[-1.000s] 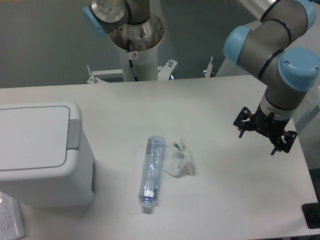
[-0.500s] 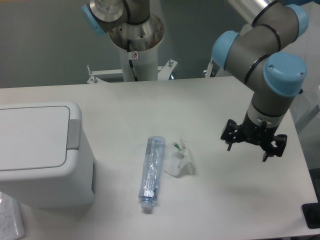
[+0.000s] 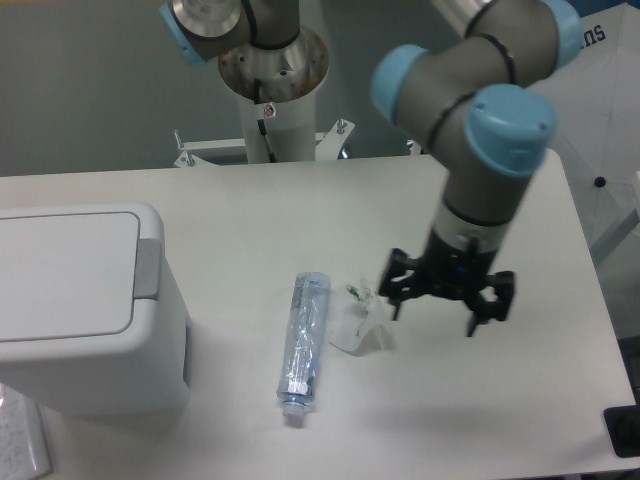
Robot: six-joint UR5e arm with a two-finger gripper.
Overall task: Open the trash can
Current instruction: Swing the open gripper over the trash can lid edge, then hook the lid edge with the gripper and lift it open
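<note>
**Claw spread over the desk, trash can shut at the left**

My claw (image 3: 435, 301) hangs above the white desk (image 3: 300, 215), right of the middle, with its two dark fingers (image 3: 398, 296) spread wide apart and nothing between them. It points down at the desk and touches none of the things lying there. My grey arm with its light blue caps rises from the claw toward the far right of the scene.

The trash can (image 3: 85, 305) stands at the left edge of the desk, well apart from my claw. It is a large boxy white bin with rounded corners. Its flat white lid (image 3: 60, 270) lies down, closed, and the grey push-tab (image 3: 147, 268) sits at the lid's right rim, on the side that faces me.

Between the trash can and my claw lies a clear crushed plastic bottle (image 3: 303, 340), on its side, its length running from far to near, the cap end toward the near edge. Just right of the bottle sits a small piece of crumpled clear plastic (image 3: 361, 322) with a bit of green on it; my claw's left finger is near this piece but above it, not on it.

At the far edge of the desk stands the white column of the arm's base (image 3: 272, 85).
</note>
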